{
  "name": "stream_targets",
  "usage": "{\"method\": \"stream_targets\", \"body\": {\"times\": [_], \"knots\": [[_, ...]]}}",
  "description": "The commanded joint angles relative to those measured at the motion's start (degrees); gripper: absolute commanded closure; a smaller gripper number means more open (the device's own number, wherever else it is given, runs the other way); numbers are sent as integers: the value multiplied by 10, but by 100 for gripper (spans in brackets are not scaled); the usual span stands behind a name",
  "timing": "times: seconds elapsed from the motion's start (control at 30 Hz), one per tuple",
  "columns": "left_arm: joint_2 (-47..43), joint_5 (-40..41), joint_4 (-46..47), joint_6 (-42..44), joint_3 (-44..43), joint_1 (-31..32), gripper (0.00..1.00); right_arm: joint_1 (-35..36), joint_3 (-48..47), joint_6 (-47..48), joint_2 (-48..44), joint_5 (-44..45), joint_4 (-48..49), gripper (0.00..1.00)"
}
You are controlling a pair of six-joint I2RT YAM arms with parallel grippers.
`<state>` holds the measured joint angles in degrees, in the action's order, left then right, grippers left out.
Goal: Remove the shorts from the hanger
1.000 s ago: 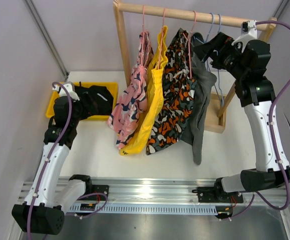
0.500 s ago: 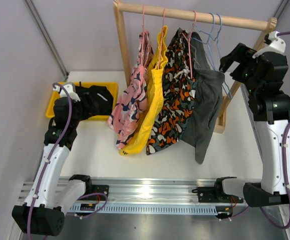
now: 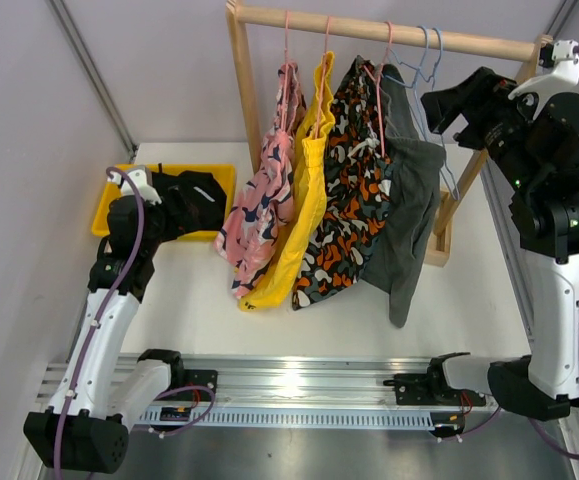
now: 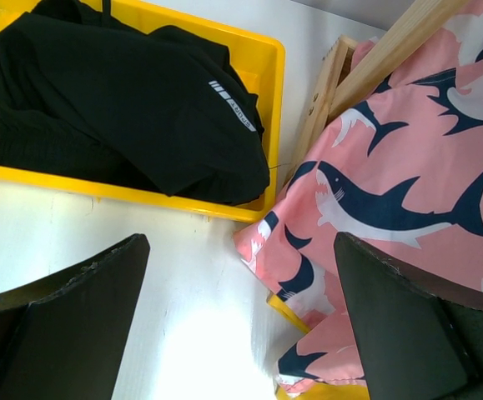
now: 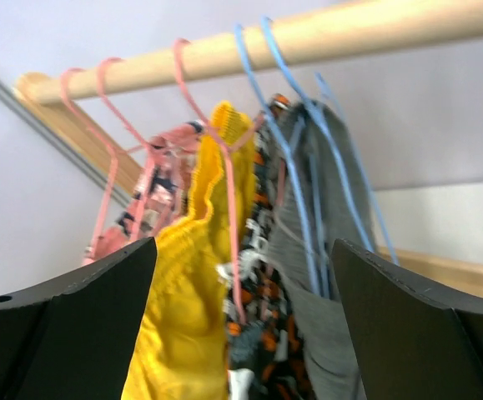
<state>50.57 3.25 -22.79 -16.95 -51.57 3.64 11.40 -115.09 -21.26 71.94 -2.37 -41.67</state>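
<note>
five pairs of shorts counted. four hang from the wooden rail (image 3: 369, 30), left to right: pink shark-print shorts (image 3: 264, 200), yellow shorts (image 3: 304, 195), camouflage shorts (image 3: 349, 200), grey shorts (image 3: 411, 200). the fifth, black shorts (image 4: 116, 100), lies crumpled in the yellow bin (image 4: 272, 62) on the table (image 3: 199, 300), off any hanger.

hangers: three pink hangers (image 3: 326, 45) and two blue hangers (image 3: 427, 55) hook over the rail. which blue hanger carries the grey pair cannot be told.

right gripper (image 3: 437, 112): raised to rail height, just right of the blue hangers and the top of the grey shorts, pointed toward them. the wrist view shows its fingers spread wide with nothing between them; the hung garments sit ahead of the fingertips, apart from them.

left gripper (image 4: 237, 246): well above the table beside the bin, fingers spread, holding nothing. the black shorts lie ahead and to the left in its wrist view; the hem of the pink shark-print shorts hangs ahead to the right. neither touches the fingers.
</note>
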Motion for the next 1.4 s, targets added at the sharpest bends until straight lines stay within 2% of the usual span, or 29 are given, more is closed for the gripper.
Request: {"method": "stream_targets", "body": {"times": [0.0,0.4,0.67,0.77,0.87,0.9,0.93,0.97,1.07,1.13,1.17,1.23,1.27,1.33,1.37], "knots": [[-13,-14,20,-1,1,4,1,12,-41,-21,32,-41,24,7],[-18,-16,19,-1,4,4,1,23,-28,-19,113,-49,56,9],[-23,-12,16,2,3,8,1,23,19,-1,119,-26,82,9],[-24,-10,15,2,3,10,1,23,40,2,118,-25,94,13],[-23,-9,14,2,2,12,1,24,54,0,123,-28,103,28],[-23,-9,15,2,2,12,1,24,55,0,125,-30,105,43],[-22,-9,14,2,2,12,1,23,54,1,128,-30,106,51],[-22,-9,14,2,2,13,1,24,54,1,131,-31,108,68],[-23,-20,17,9,2,14,1,24,50,2,137,-31,112,99],[-26,-28,23,26,-5,31,1,23,43,3,140,-30,113,100],[-28,-5,24,34,-13,49,1,23,41,4,139,-30,115,100],[-28,43,11,61,-56,135,1,24,31,4,135,-26,119,100],[-29,87,11,68,-67,207,1,24,26,5,132,-23,119,100],[-21,119,6,84,-120,278,1,25,17,4,116,-12,124,100],[-13,143,4,87,-134,341,1,24,14,3,109,-9,125,100]]}}
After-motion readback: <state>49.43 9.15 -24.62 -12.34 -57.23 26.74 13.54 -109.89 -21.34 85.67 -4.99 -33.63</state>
